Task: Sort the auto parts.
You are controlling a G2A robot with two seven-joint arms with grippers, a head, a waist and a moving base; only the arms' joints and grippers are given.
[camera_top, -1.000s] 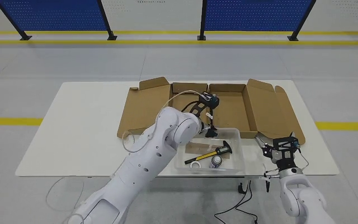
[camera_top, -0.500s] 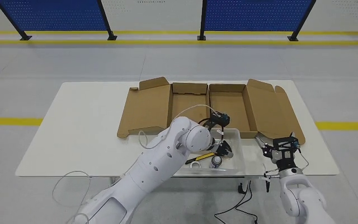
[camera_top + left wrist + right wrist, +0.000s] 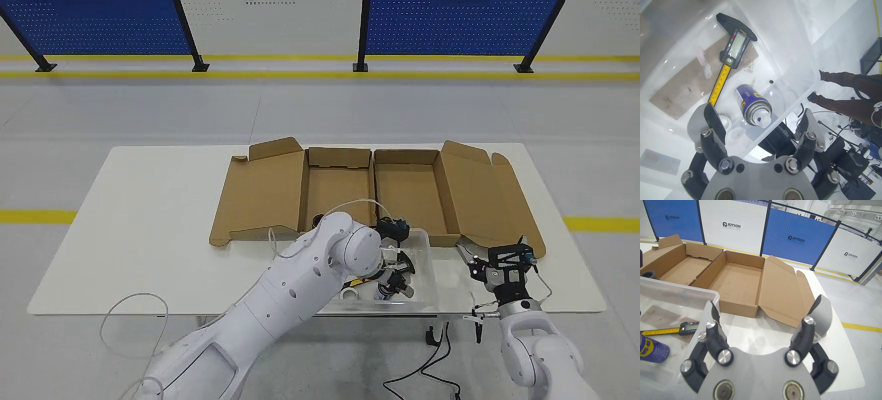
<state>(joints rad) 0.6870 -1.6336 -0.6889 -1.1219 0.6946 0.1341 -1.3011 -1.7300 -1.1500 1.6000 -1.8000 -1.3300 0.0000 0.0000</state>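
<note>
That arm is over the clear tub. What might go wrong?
The wall of the bin runs between the open fingers of the left tool, so closing may pinch it along with the can. The can lies on its side and could roll away. The caliper lies close and might get knocked.

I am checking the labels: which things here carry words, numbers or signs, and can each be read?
Wall panels: brand logo with a word, readable.
Spray can: brand lettering, readable.
Caliper: scale numbers and button marks too small; screen shows no digits.
Bluish label: blurred.
</note>
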